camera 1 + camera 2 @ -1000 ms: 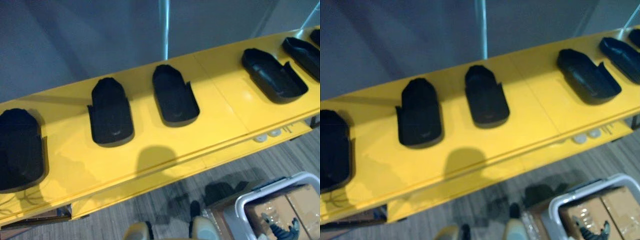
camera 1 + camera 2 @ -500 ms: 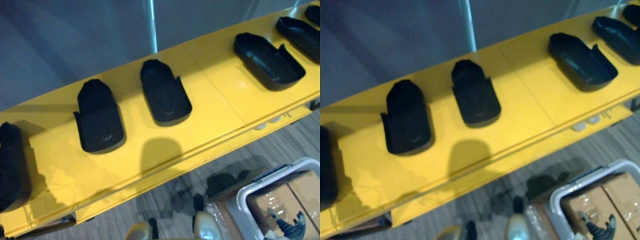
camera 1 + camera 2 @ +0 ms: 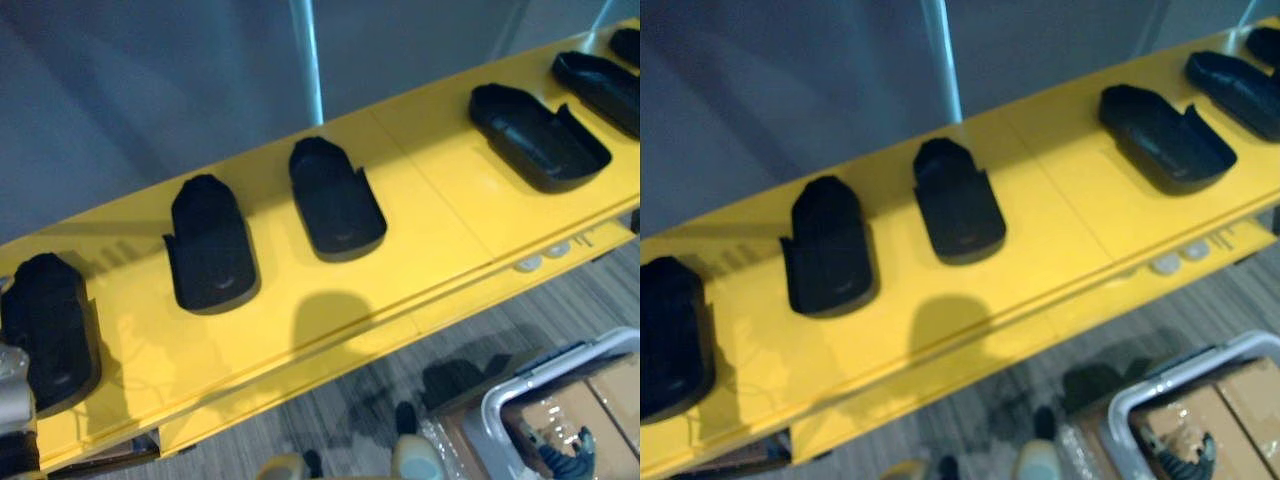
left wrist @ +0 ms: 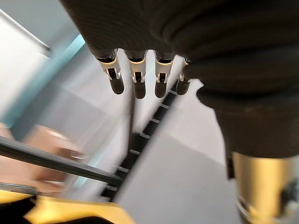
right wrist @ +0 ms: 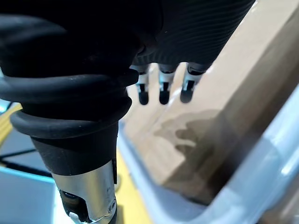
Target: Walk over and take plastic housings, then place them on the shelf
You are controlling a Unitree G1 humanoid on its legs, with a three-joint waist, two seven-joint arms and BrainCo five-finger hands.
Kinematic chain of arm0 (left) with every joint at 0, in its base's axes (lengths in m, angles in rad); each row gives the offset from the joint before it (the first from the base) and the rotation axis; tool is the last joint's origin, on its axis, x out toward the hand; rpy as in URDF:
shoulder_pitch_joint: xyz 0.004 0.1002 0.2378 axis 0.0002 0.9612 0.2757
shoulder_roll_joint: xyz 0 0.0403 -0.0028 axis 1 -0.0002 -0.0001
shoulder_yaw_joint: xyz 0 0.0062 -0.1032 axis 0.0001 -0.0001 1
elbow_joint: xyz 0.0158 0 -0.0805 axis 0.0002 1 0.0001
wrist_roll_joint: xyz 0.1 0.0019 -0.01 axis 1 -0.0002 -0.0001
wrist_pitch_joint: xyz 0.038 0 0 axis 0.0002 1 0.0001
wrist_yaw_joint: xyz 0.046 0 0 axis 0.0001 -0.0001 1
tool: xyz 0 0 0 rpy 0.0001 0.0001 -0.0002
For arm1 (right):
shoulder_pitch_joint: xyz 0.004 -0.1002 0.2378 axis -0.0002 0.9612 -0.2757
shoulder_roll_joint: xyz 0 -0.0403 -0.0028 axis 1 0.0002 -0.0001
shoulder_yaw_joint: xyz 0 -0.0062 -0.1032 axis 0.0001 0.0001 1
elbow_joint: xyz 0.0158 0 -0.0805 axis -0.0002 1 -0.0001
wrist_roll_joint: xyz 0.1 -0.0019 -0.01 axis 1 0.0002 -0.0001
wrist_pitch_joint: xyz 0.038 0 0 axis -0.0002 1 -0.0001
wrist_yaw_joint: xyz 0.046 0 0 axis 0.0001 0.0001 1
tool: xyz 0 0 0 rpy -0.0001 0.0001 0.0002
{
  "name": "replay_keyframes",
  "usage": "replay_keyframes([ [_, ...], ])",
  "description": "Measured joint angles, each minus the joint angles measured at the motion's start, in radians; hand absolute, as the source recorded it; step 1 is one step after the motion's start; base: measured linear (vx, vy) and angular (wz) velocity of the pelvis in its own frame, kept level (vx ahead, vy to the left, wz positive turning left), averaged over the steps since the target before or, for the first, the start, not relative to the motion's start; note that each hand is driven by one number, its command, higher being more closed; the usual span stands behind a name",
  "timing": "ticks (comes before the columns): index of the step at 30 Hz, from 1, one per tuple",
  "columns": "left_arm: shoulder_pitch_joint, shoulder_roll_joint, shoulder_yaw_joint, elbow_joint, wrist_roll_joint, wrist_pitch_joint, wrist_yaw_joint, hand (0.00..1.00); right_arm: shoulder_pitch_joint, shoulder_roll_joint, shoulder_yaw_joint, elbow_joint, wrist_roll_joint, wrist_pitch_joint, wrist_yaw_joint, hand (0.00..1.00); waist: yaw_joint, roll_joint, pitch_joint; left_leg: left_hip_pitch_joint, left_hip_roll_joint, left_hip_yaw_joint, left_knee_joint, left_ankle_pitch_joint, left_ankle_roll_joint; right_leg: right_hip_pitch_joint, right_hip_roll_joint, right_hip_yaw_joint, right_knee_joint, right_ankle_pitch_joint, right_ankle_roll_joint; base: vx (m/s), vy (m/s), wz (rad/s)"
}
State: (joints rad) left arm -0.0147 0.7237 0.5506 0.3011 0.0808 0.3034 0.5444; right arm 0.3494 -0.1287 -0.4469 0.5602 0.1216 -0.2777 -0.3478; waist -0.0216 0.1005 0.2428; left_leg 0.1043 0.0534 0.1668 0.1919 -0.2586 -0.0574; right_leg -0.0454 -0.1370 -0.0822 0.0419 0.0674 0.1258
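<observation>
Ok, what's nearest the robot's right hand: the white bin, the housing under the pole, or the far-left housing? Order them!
In the left eye view, from the right hand, lower right:
1. white bin, beside the hand.
2. housing under the pole, middle of the shelf.
3. far-left housing, shelf's left end.

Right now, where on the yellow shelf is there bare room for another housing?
Widest bare patch on the yellow shelf: between the middle housing and the right housing. The left housing sits nearer the middle one. Crowded by the far-right housing.
</observation>
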Motion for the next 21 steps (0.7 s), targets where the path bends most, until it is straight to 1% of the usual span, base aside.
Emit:
replay_keyframes([
  [1, 0.006, -0.004, 0.006, 0.007, -0.011, 0.015, -0.006, 0.00, -0.001, 0.000, 0.001, 0.000, 0.000, 0.002, 0.000, 0.00, 0.006, -0.005, -0.011, 0.000, -0.003, -0.005, -0.011, 0.007, 0.001, -0.001, -0.003, -0.005, -0.001, 0.000, 0.000, -0.04, -0.031, 0.10],
  [2, 0.009, -0.008, 0.016, 0.012, -0.025, 0.020, -0.009, 0.00, -0.001, 0.000, 0.003, 0.000, 0.000, 0.003, 0.000, 0.00, 0.006, -0.007, -0.014, -0.001, -0.004, -0.013, -0.014, 0.009, 0.003, 0.000, -0.005, -0.009, -0.001, 0.001, -0.001, -0.05, -0.023, 0.21],
  [3, 0.009, -0.017, 0.038, 0.035, -0.040, 0.037, -0.021, 0.00, -0.001, -0.002, 0.014, 0.000, 0.001, 0.005, -0.001, 0.00, 0.006, -0.010, -0.016, -0.001, -0.004, -0.020, -0.015, 0.010, 0.004, 0.006, -0.007, -0.022, -0.003, 0.002, -0.002, -0.06, -0.015, 0.20],
  [5, 0.017, -0.026, 0.057, 0.091, -0.054, 0.064, -0.061, 0.00, -0.002, -0.002, 0.028, 0.002, 0.001, 0.019, -0.001, 0.00, 0.009, -0.018, -0.024, -0.002, -0.005, -0.022, -0.020, 0.017, 0.004, 0.013, -0.007, -0.027, -0.020, 0.012, -0.003, -0.07, -0.014, 0.09],
  [6, 0.017, -0.030, 0.065, 0.105, -0.067, 0.073, -0.072, 0.00, -0.002, -0.002, 0.030, 0.002, 0.002, 0.020, -0.001, 0.00, 0.010, -0.021, -0.027, -0.003, -0.005, -0.022, -0.024, 0.021, 0.004, 0.013, -0.007, -0.027, -0.025, 0.017, -0.004, -0.06, -0.016, 0.00],
  [8, 0.017, -0.030, 0.074, 0.155, -0.077, 0.090, -0.116, 0.00, -0.002, -0.003, 0.031, 0.003, 0.002, 0.021, 0.000, 0.00, 0.013, -0.026, -0.034, -0.002, -0.010, -0.023, -0.045, 0.037, 0.003, 0.013, -0.009, -0.029, -0.042, 0.030, -0.007, -0.05, -0.017, 0.02],
  [11, 0.017, -0.031, 0.075, 0.190, -0.085, 0.108, -0.175, 0.00, -0.002, -0.010, 0.030, 0.005, 0.002, 0.026, 0.001, 0.00, 0.010, -0.025, -0.036, -0.004, -0.010, -0.022, -0.048, 0.044, 0.001, 0.013, -0.008, -0.029, -0.053, 0.041, -0.008, -0.05, -0.014, -0.02],
  [12, 0.016, -0.031, 0.075, 0.199, -0.087, 0.109, -0.187, 0.00, -0.002, -0.012, 0.030, 0.005, 0.002, 0.030, 0.001, 0.00, 0.008, -0.023, -0.035, -0.005, -0.010, -0.022, -0.048, 0.045, 0.001, 0.013, -0.008, -0.029, -0.054, 0.044, -0.009, -0.04, -0.009, -0.02],
  [14, 0.013, -0.032, 0.075, 0.215, -0.127, 0.107, -0.219, 0.00, -0.002, -0.014, 0.029, 0.010, 0.002, 0.043, 0.002, 0.00, 0.004, -0.022, -0.036, -0.016, -0.009, -0.022, -0.048, 0.047, 0.000, 0.009, -0.007, -0.029, -0.056, 0.047, -0.011, -0.05, -0.007, 0.00],
  [17, 0.007, -0.039, 0.075, 0.243, -0.187, 0.089, -0.250, 0.00, 0.000, -0.014, 0.027, 0.010, 0.003, 0.047, 0.008, 0.00, 0.001, -0.022, -0.035, -0.018, -0.008, -0.019, -0.048, 0.047, 0.000, 0.007, -0.006, -0.027, -0.059, 0.049, -0.012, -0.02, -0.001, -0.02],
  [20, -0.015, -0.052, 0.076, 0.275, -0.255, 0.058, -0.269, 0.00, -0.002, -0.015, 0.026, 0.010, 0.003, 0.047, 0.022, 0.00, 0.003, -0.024, -0.033, -0.025, -0.008, -0.017, -0.046, 0.047, 0.000, -0.004, -0.005, -0.023, -0.053, 0.049, -0.012, 0.00, 0.000, 0.00],
  [21, -0.025, -0.061, 0.076, 0.281, -0.281, 0.040, -0.276, 0.00, -0.003, -0.016, 0.024, 0.010, 0.003, 0.047, 0.023, 0.00, 0.004, -0.026, -0.032, -0.035, -0.009, -0.018, -0.043, 0.047, 0.000, -0.013, -0.006, -0.023, -0.050, 0.049, -0.012, 0.00, 0.000, 0.00],
])
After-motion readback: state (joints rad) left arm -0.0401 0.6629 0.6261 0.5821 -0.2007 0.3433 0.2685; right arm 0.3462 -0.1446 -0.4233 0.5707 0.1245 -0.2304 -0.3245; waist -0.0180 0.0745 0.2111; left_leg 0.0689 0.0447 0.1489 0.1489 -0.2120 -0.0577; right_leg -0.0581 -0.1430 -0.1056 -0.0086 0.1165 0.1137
